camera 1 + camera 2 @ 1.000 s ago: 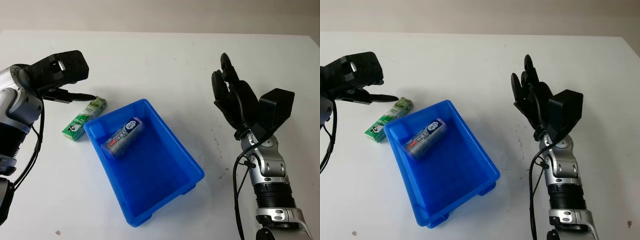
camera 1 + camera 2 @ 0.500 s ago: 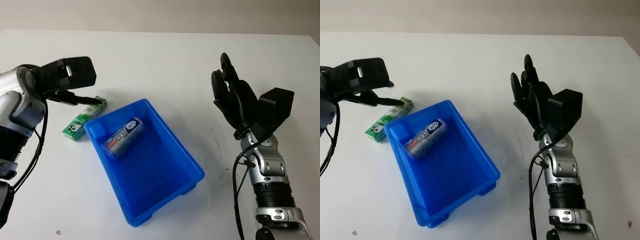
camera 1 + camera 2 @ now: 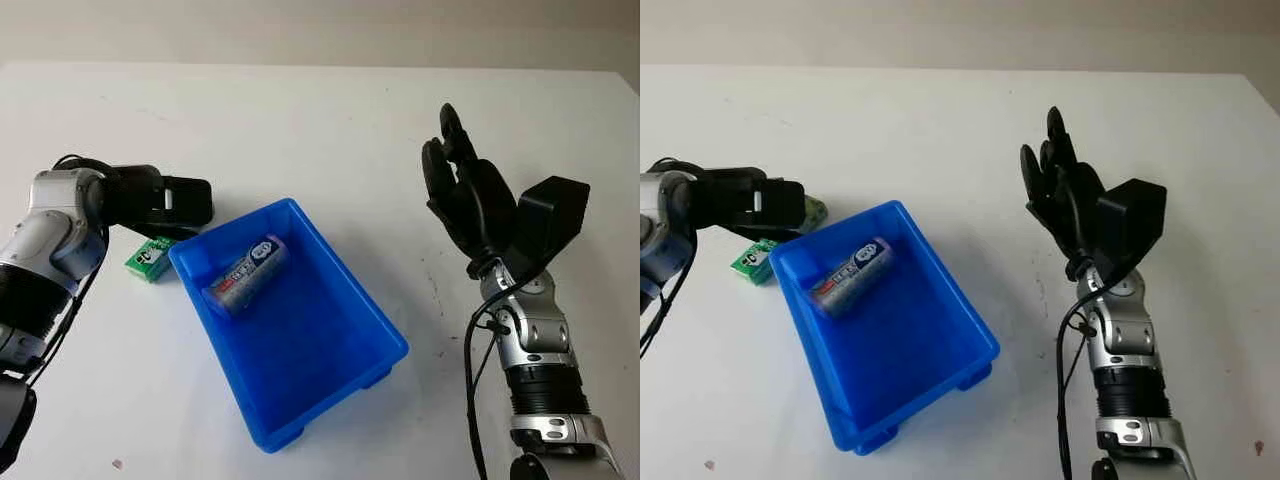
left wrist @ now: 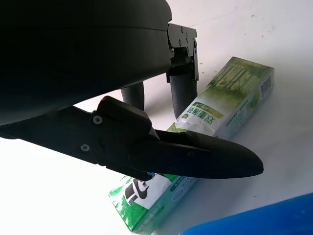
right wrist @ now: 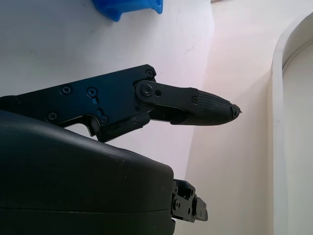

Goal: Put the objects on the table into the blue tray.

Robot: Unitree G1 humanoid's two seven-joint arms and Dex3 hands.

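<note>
white table [image 3: 300, 120] under a beige wall at frame top. blue tray [image 3: 330, 350] at center holds 1 tube [image 3: 247, 273]. left hand [image 3: 165, 203] at left, fingers straddling the green box [image 4: 215, 117], not clamped. right hand [image 3: 462, 195] raised at right, open.

The two eye views look forward and down from the head onto the white bench [image 3: 300, 110], set slightly apart, and share the blue tray [image 3: 370, 330] and both arms. The left wrist view sits very close over a green box [image 4: 215, 110] beside the tray's rim. The right wrist view looks past the right hand [image 5: 161, 105] at a tray corner.
</note>
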